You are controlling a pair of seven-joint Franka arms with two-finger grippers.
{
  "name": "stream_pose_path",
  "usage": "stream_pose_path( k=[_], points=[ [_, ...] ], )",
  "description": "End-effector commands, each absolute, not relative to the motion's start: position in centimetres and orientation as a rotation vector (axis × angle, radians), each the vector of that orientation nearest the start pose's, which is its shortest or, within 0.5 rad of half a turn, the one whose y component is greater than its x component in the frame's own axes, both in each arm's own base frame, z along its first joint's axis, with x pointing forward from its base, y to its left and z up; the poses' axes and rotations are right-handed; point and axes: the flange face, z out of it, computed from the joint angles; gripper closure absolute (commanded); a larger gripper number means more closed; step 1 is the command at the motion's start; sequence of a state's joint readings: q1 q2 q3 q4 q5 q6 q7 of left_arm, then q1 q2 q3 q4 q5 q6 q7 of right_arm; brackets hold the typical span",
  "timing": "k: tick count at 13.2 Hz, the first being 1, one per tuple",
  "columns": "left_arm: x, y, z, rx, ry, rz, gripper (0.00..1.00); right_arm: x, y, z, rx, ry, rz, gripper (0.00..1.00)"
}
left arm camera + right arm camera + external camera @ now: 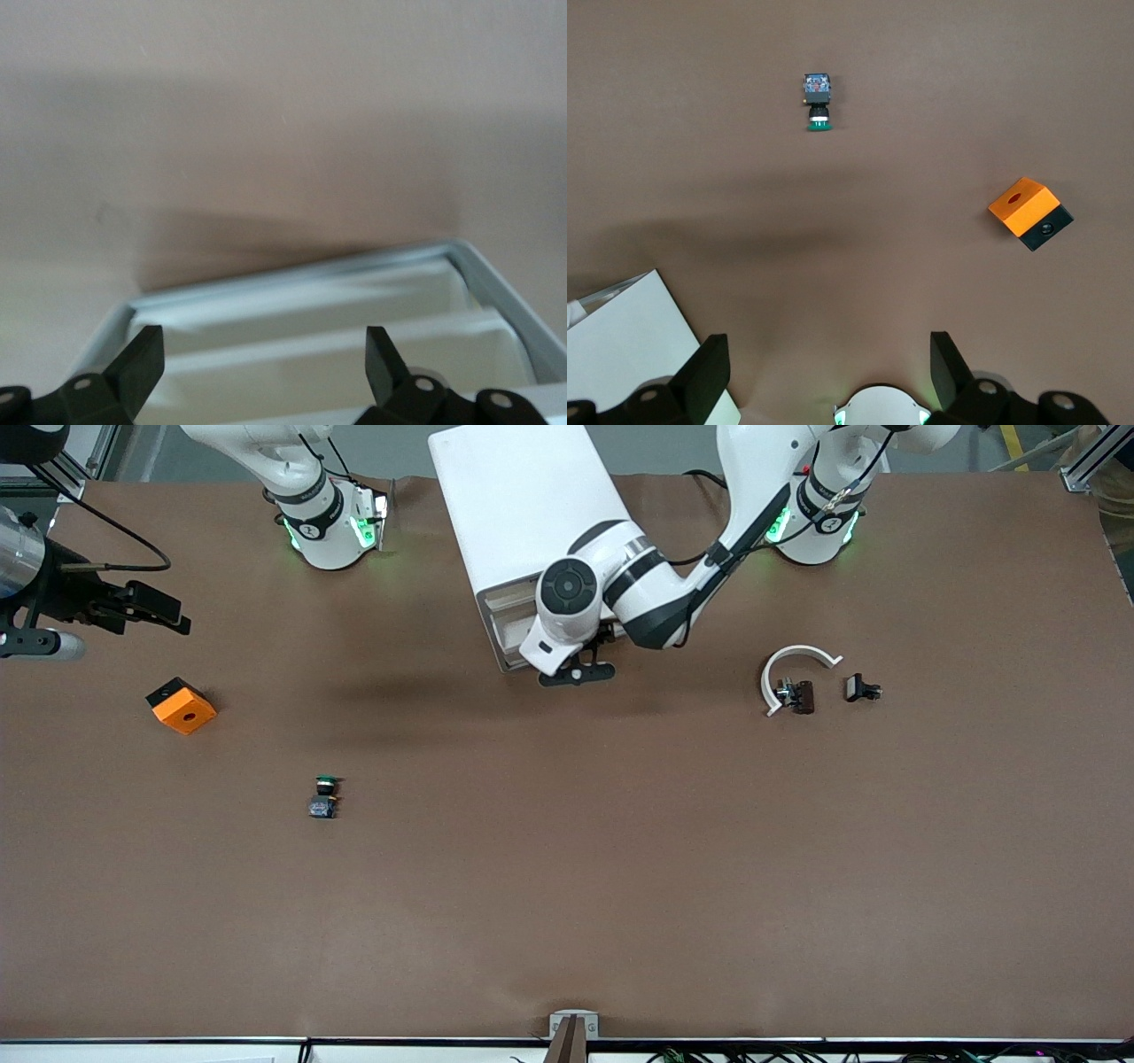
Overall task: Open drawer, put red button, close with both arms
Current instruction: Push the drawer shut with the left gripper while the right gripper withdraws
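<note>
The white drawer cabinet (523,522) stands between the two arm bases, its drawer fronts (507,615) facing the front camera. My left gripper (576,675) hangs just in front of them, open and empty. In the left wrist view the left gripper (264,363) has the white drawer fronts (310,323) right under its fingers. The red button (796,695) lies on its side inside a white curved piece (791,660), toward the left arm's end. My right gripper (168,613) waits open over the right arm's end, and shows as well in the right wrist view (828,372).
A green-capped switch (325,795) (818,99) lies nearer the front camera than the cabinet. An orange box (182,706) (1028,212) sits below the right gripper. A small black part (861,688) rests beside the white curved piece.
</note>
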State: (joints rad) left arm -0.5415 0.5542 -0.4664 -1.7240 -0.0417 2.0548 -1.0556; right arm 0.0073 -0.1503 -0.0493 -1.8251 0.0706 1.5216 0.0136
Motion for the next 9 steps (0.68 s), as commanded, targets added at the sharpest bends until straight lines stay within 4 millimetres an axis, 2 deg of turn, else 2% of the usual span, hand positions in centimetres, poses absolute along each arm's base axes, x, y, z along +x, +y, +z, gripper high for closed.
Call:
stream_pose_path(
  k=[1, 3, 6, 7, 9],
  points=[
    [34.6, -54.2, 28.6, -3.093, -0.186, 0.545, 0.0, 48.7, -0.7, 60.1, -3.106, 0.038, 0.143, 0.0],
    [33.5, -54.7, 28.7, -3.081, -0.24, 0.569, 0.0, 49.0, -0.7, 62.1, -3.136, 0.028, 0.08, 0.0],
    [35.0, -54.1, 28.7, -3.086, -0.285, 0.564, 0.0, 49.0, -0.8, 65.4, -3.14, 0.029, 0.003, 0.0],
    [37.3, -53.2, 29.3, -3.099, -0.343, 0.546, 0.0, 48.9, -0.9, 66.3, -3.14, 0.033, -0.014, 0.0],
    [42.4, -50.1, 30.6, -3.121, -0.457, 0.492, 0.0, 48.8, -1.2, 67.2, -3.141, 0.038, -0.038, 0.0]
  ],
)
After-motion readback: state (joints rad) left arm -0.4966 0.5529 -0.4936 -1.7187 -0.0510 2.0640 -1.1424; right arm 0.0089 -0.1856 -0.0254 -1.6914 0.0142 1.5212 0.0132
